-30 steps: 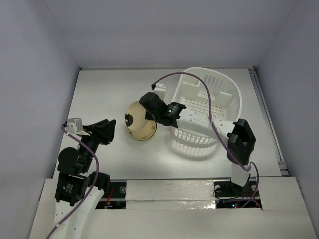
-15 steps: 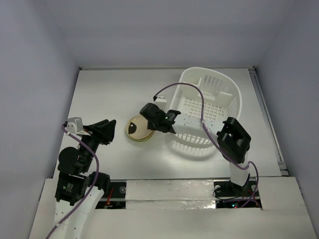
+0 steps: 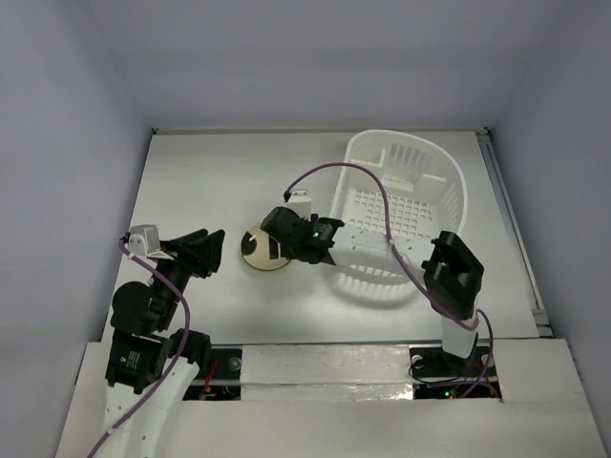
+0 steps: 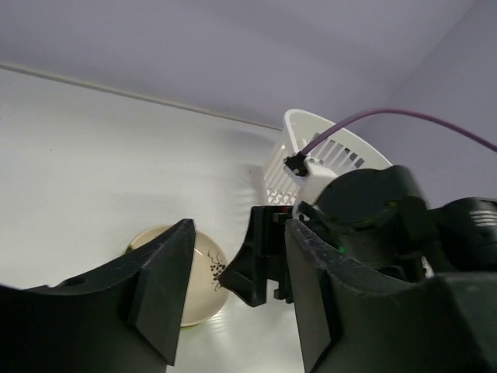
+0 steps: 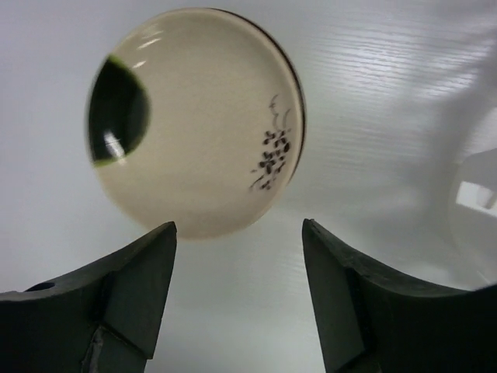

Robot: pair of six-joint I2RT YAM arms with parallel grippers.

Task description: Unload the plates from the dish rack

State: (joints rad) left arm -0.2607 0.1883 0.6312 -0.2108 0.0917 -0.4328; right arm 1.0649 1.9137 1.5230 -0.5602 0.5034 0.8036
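One cream plate with a dark patch [image 3: 256, 248] lies flat on another plate on the table, left of the dish rack [image 3: 401, 205]. My right gripper [image 3: 279, 244] hovers at the plate's right edge, open and holding nothing. In the right wrist view the plate [image 5: 194, 116] sits just beyond the spread gripper [image 5: 237, 233], apart from both fingers. My left gripper [image 3: 212, 250] is open and empty, a short way left of the plate. Its wrist view looks past its gripper [image 4: 237, 241] at the plate [image 4: 203, 272] and the white rack [image 4: 311, 151]. Only the rack's rim and slotted side show.
The right arm's forearm and purple cable [image 3: 382, 191] cross the rack's near left rim. Grey walls close the table on three sides. A metal rail [image 3: 516, 229] runs along the right edge.
The plate was tilted up in my right gripper; it now lies flat on another plate and the right jaws have opened off it. The left jaws spread slightly.
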